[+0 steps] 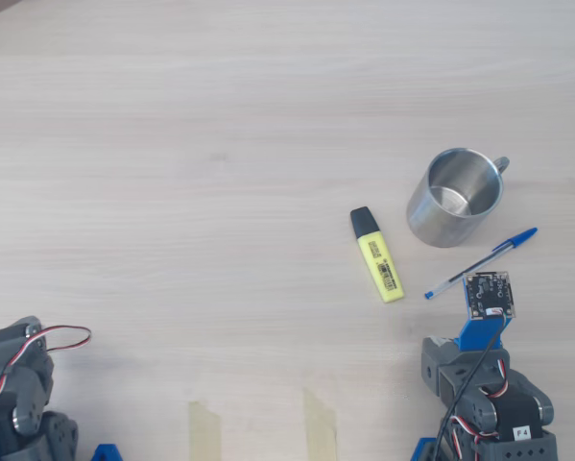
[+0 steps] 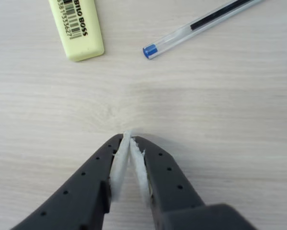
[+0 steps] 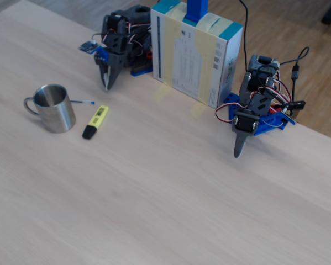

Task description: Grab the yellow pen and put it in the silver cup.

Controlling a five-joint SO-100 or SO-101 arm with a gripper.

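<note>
Yellow pen (image 1: 380, 267) lay on the tabletop (image 1: 220, 144) beside the silver cup (image 1: 454, 198); the claw (image 2: 130, 139) was pinched closed, empty.

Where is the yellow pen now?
In the overhead view, the yellow pen lies flat on the table, just left of the silver cup, not touching it.

Shiny steel silver cup (image 1: 455, 198); matt plastic yellow pen (image 1: 380, 262) (paper barcode label); pale wood-grain table (image 1: 191, 192).

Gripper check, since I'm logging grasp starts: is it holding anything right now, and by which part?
Nothing is held. The gripper is shut on empty air above the bare table, while the yellow pen lies untouched on the table ahead of it.
</note>
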